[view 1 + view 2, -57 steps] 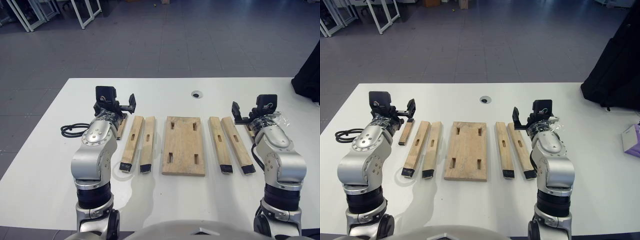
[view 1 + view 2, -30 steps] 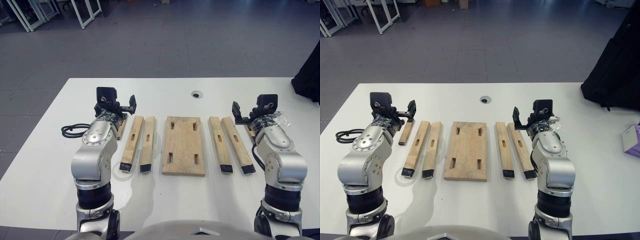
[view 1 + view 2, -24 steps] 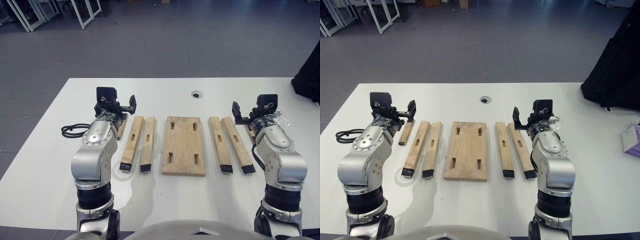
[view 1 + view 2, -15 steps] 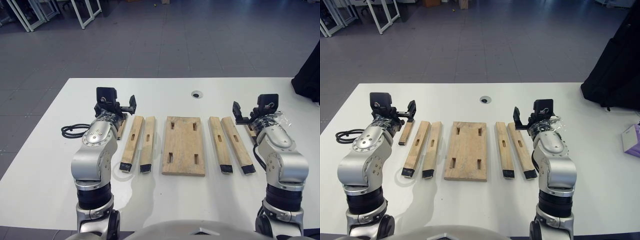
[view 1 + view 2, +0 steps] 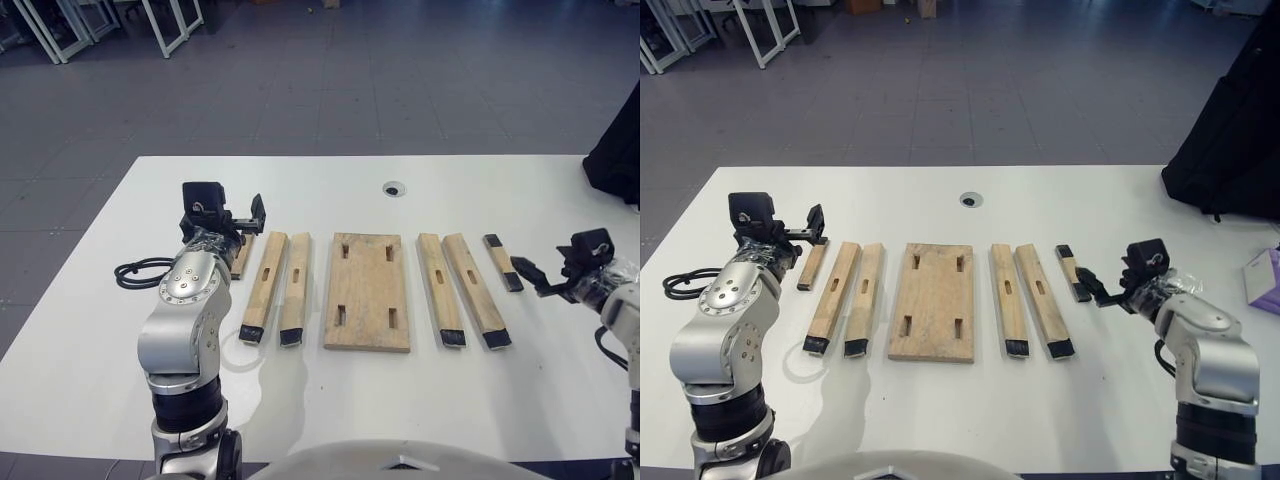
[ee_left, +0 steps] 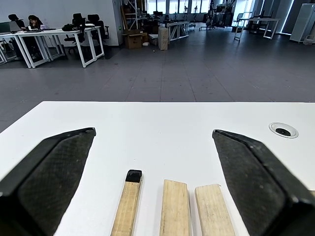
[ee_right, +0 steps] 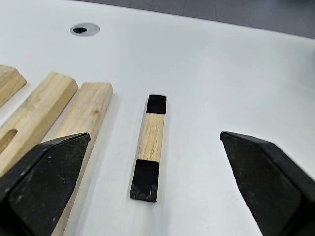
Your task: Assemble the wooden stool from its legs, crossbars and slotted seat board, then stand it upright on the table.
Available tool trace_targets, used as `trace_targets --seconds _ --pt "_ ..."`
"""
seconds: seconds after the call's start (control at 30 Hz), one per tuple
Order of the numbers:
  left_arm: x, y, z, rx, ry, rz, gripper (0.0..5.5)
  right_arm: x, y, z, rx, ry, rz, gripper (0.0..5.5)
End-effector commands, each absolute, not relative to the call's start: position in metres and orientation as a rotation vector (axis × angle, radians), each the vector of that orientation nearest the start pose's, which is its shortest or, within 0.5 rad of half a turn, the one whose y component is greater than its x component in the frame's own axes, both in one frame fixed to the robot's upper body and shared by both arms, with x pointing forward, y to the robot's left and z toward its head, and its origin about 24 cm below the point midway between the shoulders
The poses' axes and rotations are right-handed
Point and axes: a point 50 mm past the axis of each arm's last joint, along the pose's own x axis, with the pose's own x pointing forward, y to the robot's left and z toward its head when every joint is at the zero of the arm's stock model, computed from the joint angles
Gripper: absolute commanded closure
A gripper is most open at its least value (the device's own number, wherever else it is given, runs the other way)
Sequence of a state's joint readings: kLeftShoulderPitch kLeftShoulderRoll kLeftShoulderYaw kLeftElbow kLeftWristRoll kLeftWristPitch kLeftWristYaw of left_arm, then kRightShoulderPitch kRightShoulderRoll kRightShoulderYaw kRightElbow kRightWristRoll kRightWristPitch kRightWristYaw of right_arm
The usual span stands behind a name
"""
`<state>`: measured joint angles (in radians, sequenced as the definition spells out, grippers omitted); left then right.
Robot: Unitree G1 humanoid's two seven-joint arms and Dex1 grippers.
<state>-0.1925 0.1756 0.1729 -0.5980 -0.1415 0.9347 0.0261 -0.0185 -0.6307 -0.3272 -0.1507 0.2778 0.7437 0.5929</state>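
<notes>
1. Stool: it is not assembled yet, and all its parts lie flat and separate on the white tabletop [image 5: 330, 400]. The seat board [image 5: 367, 290] is in the middle with its four slots facing up.
2. The left legs [image 5: 265, 285] lie side by side just beside the board, and the right legs [image 5: 476, 290] do the same on the other side. The left crossbar [image 5: 812, 266] and the right crossbar [image 5: 498, 262] lie at the outer sides, each near the far end of its legs.
3. The left gripper [image 6: 153, 131] is wide open and holds nothing. It hovers over the far end of the left crossbar.
4. The right gripper [image 7: 155, 134] is also wide open and empty. It is low over the tabletop and faces the right crossbar, which shows between its fingers but is apart from them.
5. The step in hand is, I think, picking up the right crossbar. To do it well:
   - go forward until the bare wooden middle is between the fingers, not a black end;
   - close across the narrow width;
   - lift straight up, because the nearest leg lies just beside it and is easy to push.
6. A black cable [image 5: 135, 270] lies by the left arm, so the parts should be kept away from it.
</notes>
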Motion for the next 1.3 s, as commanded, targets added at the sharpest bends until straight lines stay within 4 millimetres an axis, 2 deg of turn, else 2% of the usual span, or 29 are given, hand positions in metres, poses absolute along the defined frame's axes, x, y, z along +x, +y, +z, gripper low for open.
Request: trace_targets --seconds 0.03,0.2,0.53,0.67,1.0,1.23,1.3 --pt "0.253 0.192 0.142 0.044 0.139 0.094 1.09 0.221 -0.296 0.067 -0.123 0.576 0.266 0.64" --pt "0.255 0.192 0.143 0.050 0.136 0.086 1.09 0.216 -0.297 0.043 -0.122 0.627 0.237 0.64" --pt "0.259 0.188 0.145 0.052 0.134 0.064 1.09 0.223 -0.292 0.002 -0.062 0.679 0.167 0.64" --pt "0.259 0.187 0.144 0.052 0.135 0.055 1.13 0.218 -0.287 -0.010 -0.057 0.715 0.174 1.45" --pt "0.261 0.183 0.146 0.048 0.124 0.039 1.13 0.211 -0.299 -0.028 -0.019 0.792 0.100 3.08" --pt "0.260 0.182 0.145 0.042 0.125 0.046 1.13 0.210 -0.294 -0.030 -0.030 0.801 0.113 4.21" --pt "0.260 0.182 0.145 0.039 0.125 0.047 1.13 0.212 -0.294 -0.028 -0.037 0.790 0.114 4.22"
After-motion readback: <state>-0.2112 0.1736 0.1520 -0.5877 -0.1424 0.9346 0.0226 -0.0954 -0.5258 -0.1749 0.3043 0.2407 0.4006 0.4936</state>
